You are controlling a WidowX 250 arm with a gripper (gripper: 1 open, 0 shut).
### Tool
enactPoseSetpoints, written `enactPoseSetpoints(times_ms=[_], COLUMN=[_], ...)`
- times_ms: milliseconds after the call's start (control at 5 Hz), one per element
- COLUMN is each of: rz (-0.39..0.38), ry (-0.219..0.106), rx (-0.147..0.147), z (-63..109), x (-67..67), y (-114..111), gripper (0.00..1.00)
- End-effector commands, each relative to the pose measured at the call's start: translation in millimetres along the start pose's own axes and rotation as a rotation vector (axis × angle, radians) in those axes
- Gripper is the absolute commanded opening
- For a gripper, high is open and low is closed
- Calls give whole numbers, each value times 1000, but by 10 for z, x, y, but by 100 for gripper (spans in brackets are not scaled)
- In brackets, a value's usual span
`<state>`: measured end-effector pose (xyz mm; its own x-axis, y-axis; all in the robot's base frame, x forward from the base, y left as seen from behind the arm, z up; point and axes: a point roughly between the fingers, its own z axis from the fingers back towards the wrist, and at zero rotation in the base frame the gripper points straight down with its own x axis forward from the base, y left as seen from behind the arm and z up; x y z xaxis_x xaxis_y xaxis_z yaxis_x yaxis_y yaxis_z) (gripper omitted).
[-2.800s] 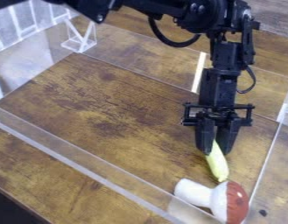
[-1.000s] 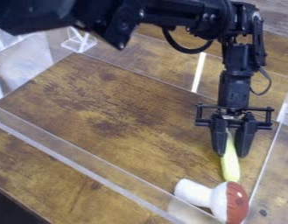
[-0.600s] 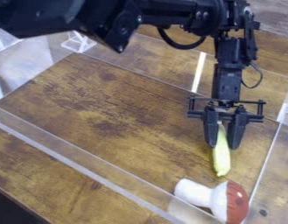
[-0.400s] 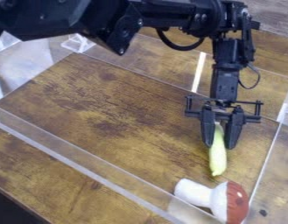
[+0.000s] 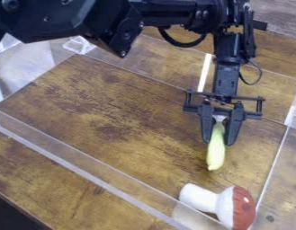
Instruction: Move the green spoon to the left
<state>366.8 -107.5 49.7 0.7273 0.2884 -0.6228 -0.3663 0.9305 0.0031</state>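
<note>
**Ana:** 1 thing matters here, the green spoon (image 5: 216, 151). How do you think it handles?

**Ben:** Light and stiff, I'd judge: a slim plastic handle, smooth enough to slide or swing if pinched off-centre. Its upper end sits between the fingers (image 5: 209, 119), and the rest hangs below them, pointing down toward the wooden board (image 5: 114, 103).

**Ana:** Where would you take hold of it?

**Ben:** Across the handle's narrow width, near the middle, so it can't pivot. Right now the grip is up near 1 end, so most of the length dangles free below the tips. The metal bowl I can't make out.

**Ana:** And the gripper (image 5: 221, 123)?

**Ben:** The 2 fingers are clamped nearly together on the handle, 1 on each side, with just its thickness between them. They touch nothing else that I can see.

**Ana:** Is the low end off the board?

**Ben:** I can't tell. It reaches down very near the wood and may be brushing it.

**Ana:** What else is close?

**Ben:** A toy mushroom (image 5: 219, 202) lies on its side below the fingertips, beyond the handle's lower end and apart from it. A clear wall (image 5: 280, 166) stands to their right. Left of the fingers, the board is open.
</note>
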Motion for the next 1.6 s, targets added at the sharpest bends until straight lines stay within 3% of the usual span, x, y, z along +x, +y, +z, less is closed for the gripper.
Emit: enactPoseSetpoints(times_ms=[0, 400, 600, 1000, 1400], rz=[-17, -104, -143, -153, -135], ry=[-47, -19, -2, 26, 49], rx=[-40, -25, -46, -107, -203], z=[276, 365, 456, 543, 645], x=[-16, -40, -73, -139, -243], y=[105, 202, 272, 267, 253], gripper=[0, 0, 0, 0, 0])
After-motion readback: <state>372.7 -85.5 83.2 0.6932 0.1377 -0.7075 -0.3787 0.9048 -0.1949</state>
